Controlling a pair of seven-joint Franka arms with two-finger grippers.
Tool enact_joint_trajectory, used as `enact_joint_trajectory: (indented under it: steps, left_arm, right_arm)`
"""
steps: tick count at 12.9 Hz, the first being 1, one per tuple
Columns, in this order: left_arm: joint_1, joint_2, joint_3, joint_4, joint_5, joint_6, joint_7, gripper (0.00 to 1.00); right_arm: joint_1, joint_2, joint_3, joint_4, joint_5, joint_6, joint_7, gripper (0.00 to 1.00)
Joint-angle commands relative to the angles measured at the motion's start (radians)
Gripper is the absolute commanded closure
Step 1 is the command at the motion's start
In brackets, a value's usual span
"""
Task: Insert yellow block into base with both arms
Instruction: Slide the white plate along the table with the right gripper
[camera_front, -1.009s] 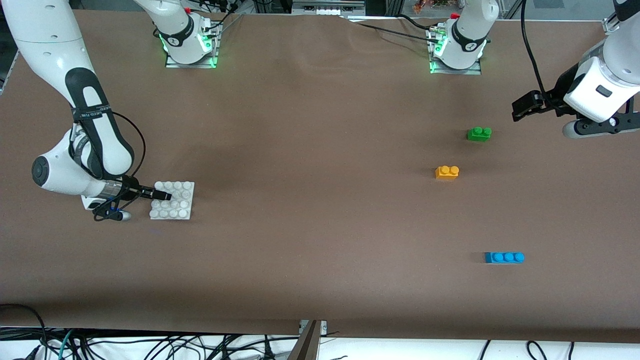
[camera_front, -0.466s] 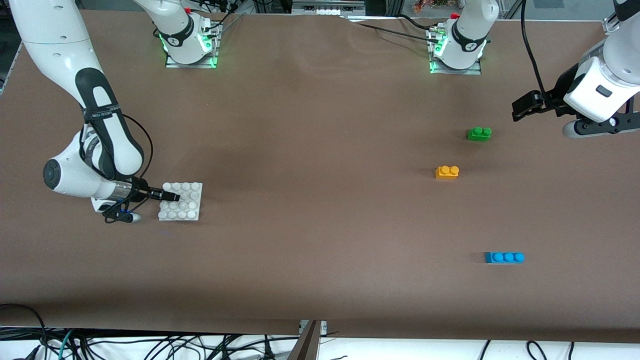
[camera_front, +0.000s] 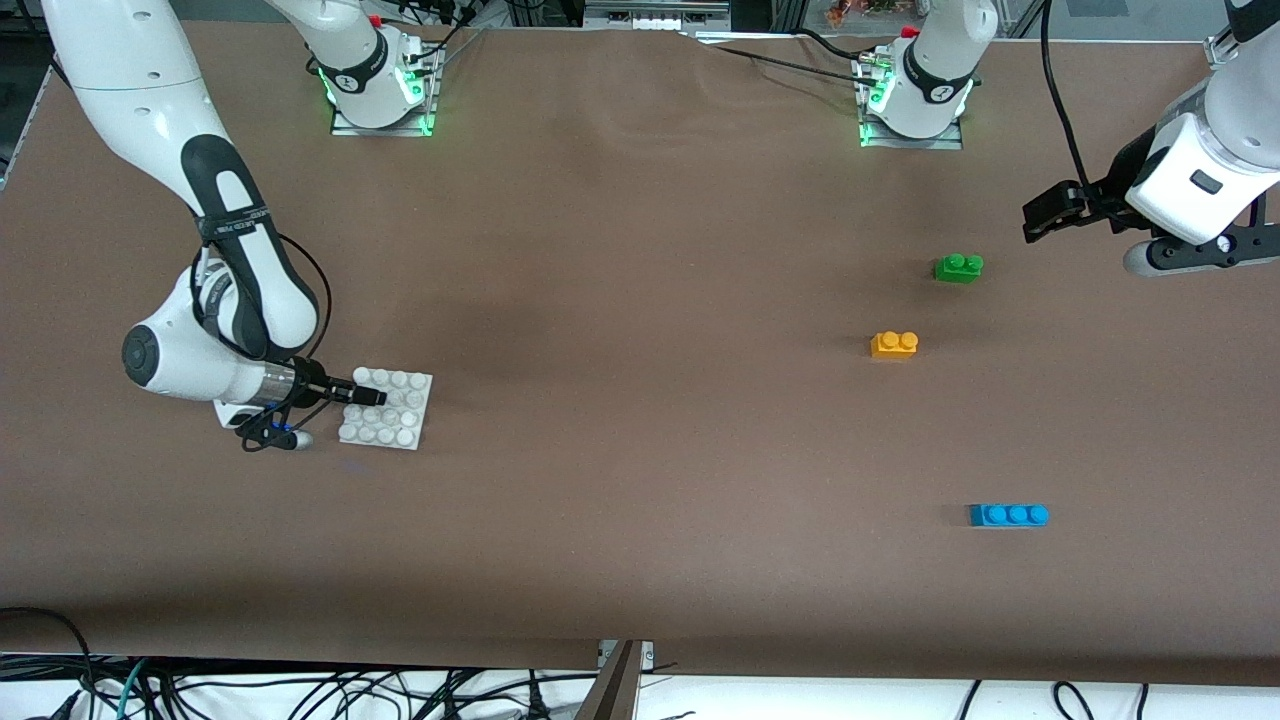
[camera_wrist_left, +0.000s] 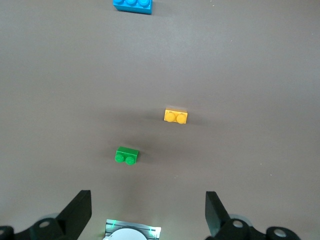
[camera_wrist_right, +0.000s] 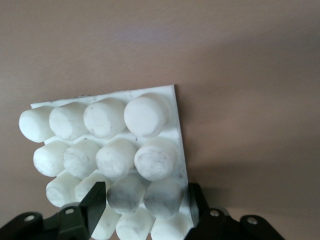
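The yellow block lies on the brown table toward the left arm's end; it also shows in the left wrist view. The white studded base is at the right arm's end, slightly turned, low at the table. My right gripper is part open on it, and the right wrist view shows its fingers on either side of two studs at the base's edge. My left gripper hangs open and empty in the air above the table near the green brick, apart from the yellow block; the left wrist view shows its jaws wide apart.
A green two-stud brick lies farther from the front camera than the yellow block. A blue three-stud brick lies nearer to it. Both arm bases stand along the table's back edge.
My right gripper has moved the base steadily toward the left arm's end of the table, and the base has turned slightly. The left arm and the bricks have not moved.
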Motion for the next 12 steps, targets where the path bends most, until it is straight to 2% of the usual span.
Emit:
enact_joint_trajectory:
  steps: [1,12]
  left_arm:
    - [0.008,-0.009,-0.004,0.004,-0.023,-0.004,0.007,0.0]
    - [0.008,-0.009,-0.006,0.004,-0.022,-0.004,0.007,0.0]
  right_arm:
    - [0.025,0.028,0.006,0.034,0.021,-0.008,0.026,0.25]
    - [0.115,0.055,0.007,0.077,0.021,-0.007,0.102,0.23]
